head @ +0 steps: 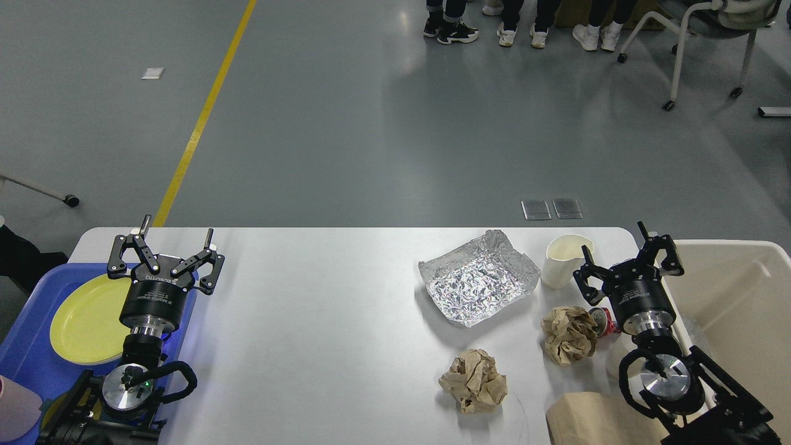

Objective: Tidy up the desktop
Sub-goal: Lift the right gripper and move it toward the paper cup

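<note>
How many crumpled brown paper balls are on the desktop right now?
2. One crumpled paper ball lies near the front edge of the desktop; the other sits beside the right tool. More may be hidden behind that arm.
</note>
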